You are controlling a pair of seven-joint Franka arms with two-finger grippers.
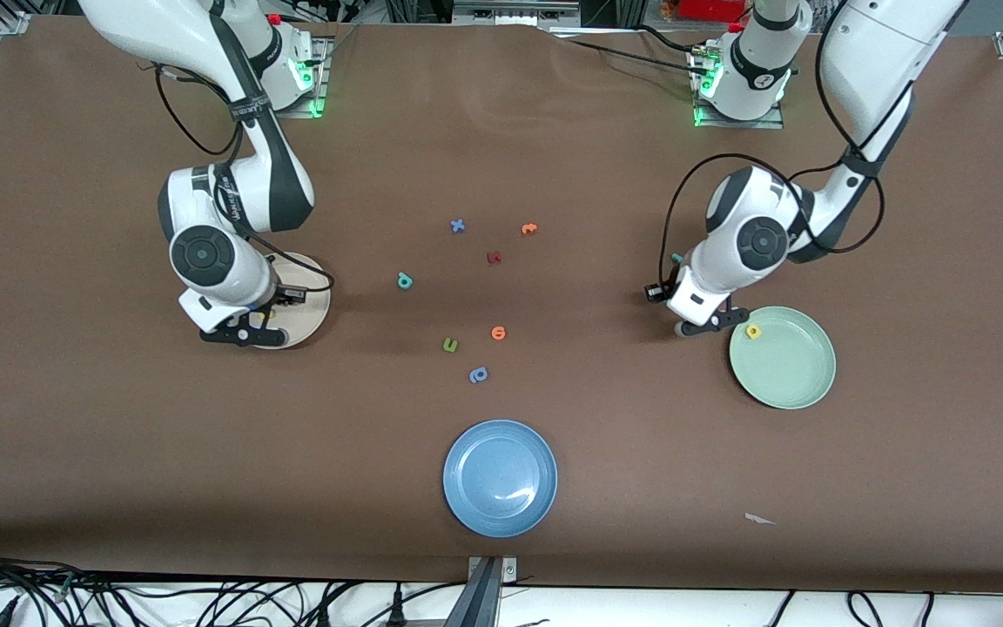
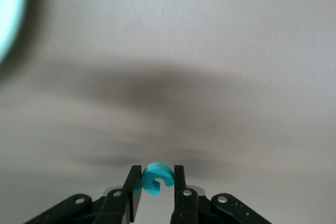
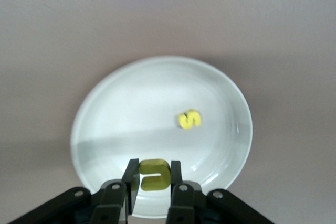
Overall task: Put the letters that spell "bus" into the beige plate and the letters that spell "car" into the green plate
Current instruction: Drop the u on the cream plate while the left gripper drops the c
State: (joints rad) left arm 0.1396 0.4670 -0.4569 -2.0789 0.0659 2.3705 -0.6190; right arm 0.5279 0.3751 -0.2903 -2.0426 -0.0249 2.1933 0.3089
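The right claw (image 3: 153,181) clenches the yellow u (image 3: 154,174) above the beige plate (image 3: 105,129), ready to drop it beside the yellow s (image 3: 189,119). The left claw (image 2: 156,183) grips the teal c (image 2: 156,178) over bare counter (image 2: 210,51), bound for the green plate (image 1: 793,370).

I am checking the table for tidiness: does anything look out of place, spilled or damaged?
Only a small white scrap lies on the table, nearer to the front camera than the green plate; it is no letter.
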